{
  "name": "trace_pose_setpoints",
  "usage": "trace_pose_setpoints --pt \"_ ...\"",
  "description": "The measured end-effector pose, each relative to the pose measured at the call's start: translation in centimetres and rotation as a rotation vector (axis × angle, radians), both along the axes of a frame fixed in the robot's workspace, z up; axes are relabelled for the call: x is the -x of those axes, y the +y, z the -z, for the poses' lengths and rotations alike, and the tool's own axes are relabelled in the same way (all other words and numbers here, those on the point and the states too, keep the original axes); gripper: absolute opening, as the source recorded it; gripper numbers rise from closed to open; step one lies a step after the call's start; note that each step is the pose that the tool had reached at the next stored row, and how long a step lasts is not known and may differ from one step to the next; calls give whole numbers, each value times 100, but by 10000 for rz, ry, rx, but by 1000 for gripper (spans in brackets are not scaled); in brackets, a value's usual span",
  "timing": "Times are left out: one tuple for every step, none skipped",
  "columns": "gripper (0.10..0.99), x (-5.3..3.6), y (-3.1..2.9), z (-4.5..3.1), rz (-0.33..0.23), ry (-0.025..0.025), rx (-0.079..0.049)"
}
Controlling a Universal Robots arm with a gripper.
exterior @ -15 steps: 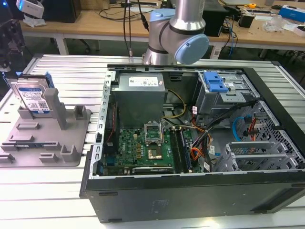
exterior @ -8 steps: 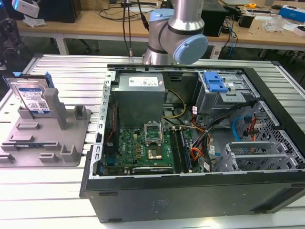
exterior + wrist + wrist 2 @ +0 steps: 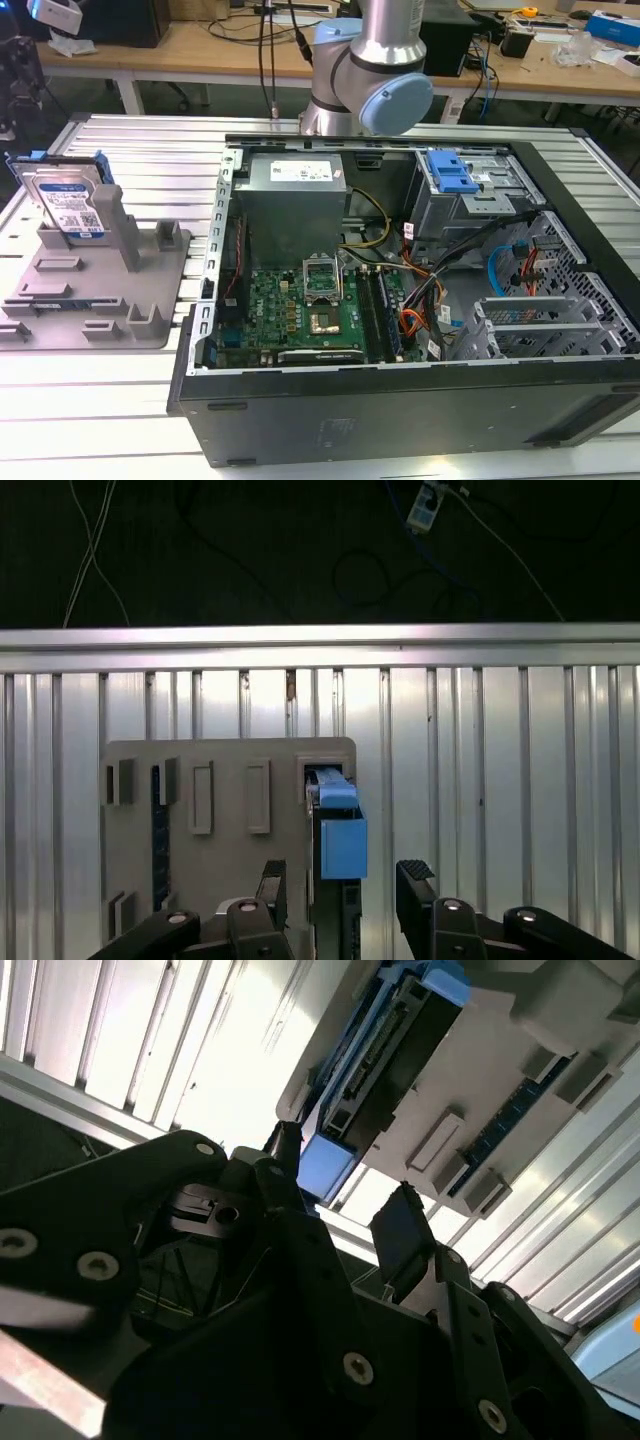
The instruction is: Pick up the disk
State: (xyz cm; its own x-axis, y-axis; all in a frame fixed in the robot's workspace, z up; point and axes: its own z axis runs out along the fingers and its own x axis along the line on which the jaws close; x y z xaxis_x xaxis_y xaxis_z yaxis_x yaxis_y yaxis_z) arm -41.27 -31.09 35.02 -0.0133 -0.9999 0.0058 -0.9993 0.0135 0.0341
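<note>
You have the disk [image 3: 68, 200] standing on edge in the grey plastic holder [image 3: 130, 290], at the holder's back corner on the exterior view's left. Its white-and-blue label faces that camera, and blue plastic frames its sides. The holder lies flat on the ribbed aluminium tabletop [image 3: 120, 140], just beside the open computer case [image 3: 400, 400], which sits to the exterior view's right of it. Inside that case you can make out the green motherboard [image 3: 300, 300] and, at the far corner, the blue-fronted drive cage [image 3: 455, 180]. The arm [image 3: 370, 70] rises behind the case. In the first wrist view your gripper [image 3: 343, 885] looks down on the disk's narrow upper edge, where the blue rail [image 3: 343, 845] caps the end. The jaws are spread wide and hold nothing. One of the fingertips [image 3: 272, 880] sits to one side of the disk and the other to the opposite side, with a clear gap between each pad and the drive. The second wrist view shows the same from a slant: the gripper [image 3: 345, 1200] is open, with the disk [image 3: 390, 1060] upright in its slot beyond the fingertips [image 3: 400, 1230]. You cannot tell from these views how far above the disk the pads are.
</note>
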Motion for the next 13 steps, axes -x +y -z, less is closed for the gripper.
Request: trace_pose_setpoints --pt "557 4 -1 11 -1 2 16" --pt "557 5 0 10 -1 3 17" --pt "557 5 0 10 0 4 18" --pt "557 5 0 11 0 2 18" --pt "557 6 0 12 -1 1 17" --pt "557 10 0 15 0 0 16" --pt "557 14 0 19 0 -1 16" --pt "557 18 0 23 0 -1 16" --pt "557 22 0 27 0 1 17" --pt "557 24 -1 33 -1 2 17" --pt "557 25 -2 38 -1 2 18" --pt "557 26 -3 45 1 1 17" --pt "557 27 -4 53 2 2 18"
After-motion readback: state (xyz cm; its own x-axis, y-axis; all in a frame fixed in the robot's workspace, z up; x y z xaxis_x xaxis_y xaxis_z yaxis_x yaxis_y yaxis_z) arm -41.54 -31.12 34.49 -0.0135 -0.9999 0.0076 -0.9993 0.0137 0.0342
